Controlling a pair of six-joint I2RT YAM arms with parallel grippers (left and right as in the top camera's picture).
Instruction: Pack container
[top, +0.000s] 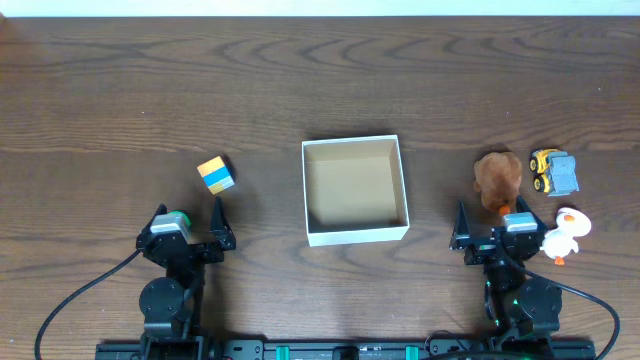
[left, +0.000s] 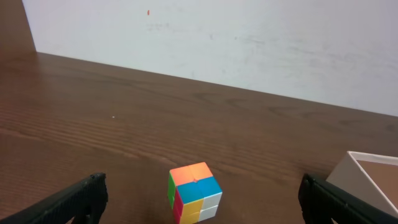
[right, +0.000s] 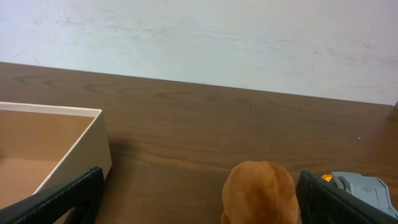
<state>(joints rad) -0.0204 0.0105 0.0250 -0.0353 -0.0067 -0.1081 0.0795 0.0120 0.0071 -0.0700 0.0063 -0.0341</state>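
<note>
The box (top: 355, 190) sits open-topped in the middle of the tabletop (top: 320, 80), square to the arms and between them. Its tan inside is bare; nothing is packed yet. A bright puzzle cube (top: 216, 174) lies to its left, well apart from it. To its right are a brown plush toy (top: 497, 178), a small toy truck (top: 553, 171) just beyond the plush, and a white duck (top: 565, 235) nearer the right arm's base.

The left fingers (left: 81, 202) are spread wide and hold nothing, with the cube just ahead of them and roughly centred in the gap. The right fingers (right: 339, 202) are likewise wide and empty, with the plush toy close in front of them.

The box looks like thin cardboard, so it is probably very light and fairly stiff along its folded edges but easy to bow in the middle of a wall. With nothing in it, it will likely skid on the smooth wood at any nudge, so a toy lowered in from above is safer than one pushed over the rim. If the box has to be shifted, the best hold seems to be a pinch over the top edge of one wall, close to a corner where the card is stiffest, and a gentle one, since a hard squeeze could crease it. Lifting it by a single wall once loaded may tilt it.
</note>
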